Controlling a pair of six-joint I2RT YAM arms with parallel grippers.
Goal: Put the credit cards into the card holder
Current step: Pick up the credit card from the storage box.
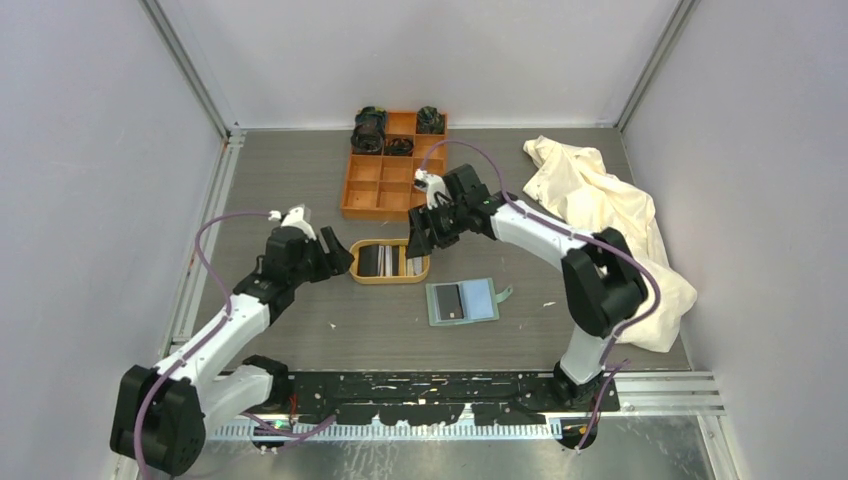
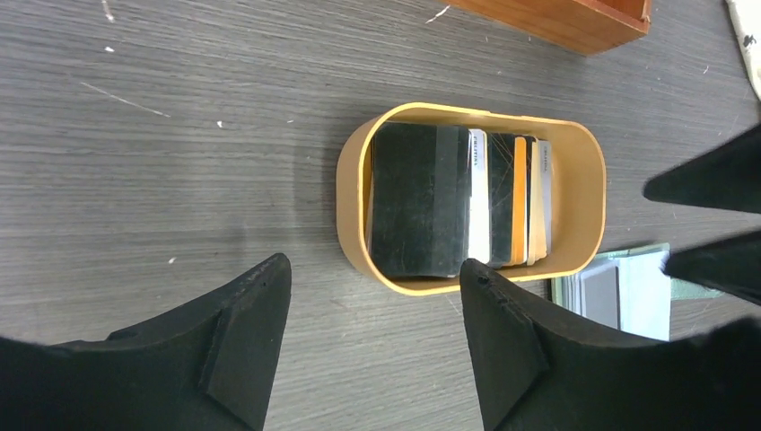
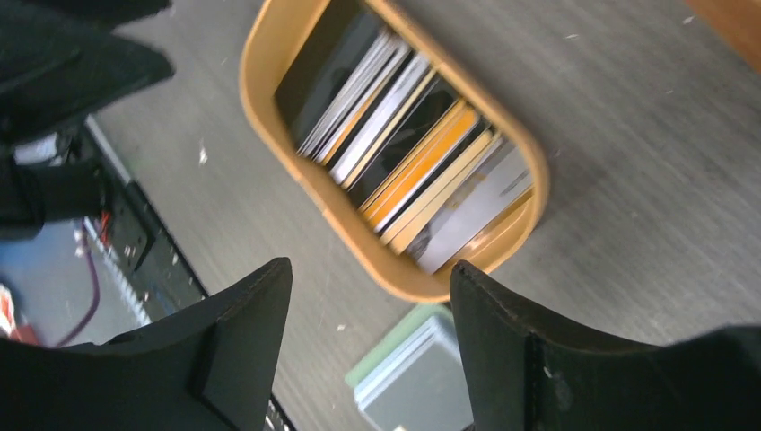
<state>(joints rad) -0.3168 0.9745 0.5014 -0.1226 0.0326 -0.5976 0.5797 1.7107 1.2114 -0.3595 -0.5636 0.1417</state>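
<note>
Early going, by the look of things. Can make out most of the credit cards (image 1: pixel 385 260) packed in a leaning row inside the oval wooden tray (image 1: pixel 390 280), near the middle of the tabletop (image 1: pixel 300 320): dark, white, orange and tan among them. Can see the card holder (image 1: pixel 462 301) lying open and flat just beside the tray, toward the arm bases and to the right. Appears to carry a dark card on one half and a pale blue one on the other; cannot tell whether tucked into pockets or merely resting on top. So, as a judgement: perhaps two placed, the bulk left to move.

Puts the left gripper (image 2: pixel 372 269) low at the tray's left end, jaws apart, nothing between them. Puts the right gripper (image 3: pixel 370 269) over the tray's right end, jaws likewise apart and empty.

Leaves, probably, teasing one card out of a tight row, carrying it to the holder, sliding it into a pocket, then repeating. No part here for the orange compartment box (image 1: pixel 365 195) or the crumpled cream cloth (image 1: pixel 600 200) farther back.
</note>
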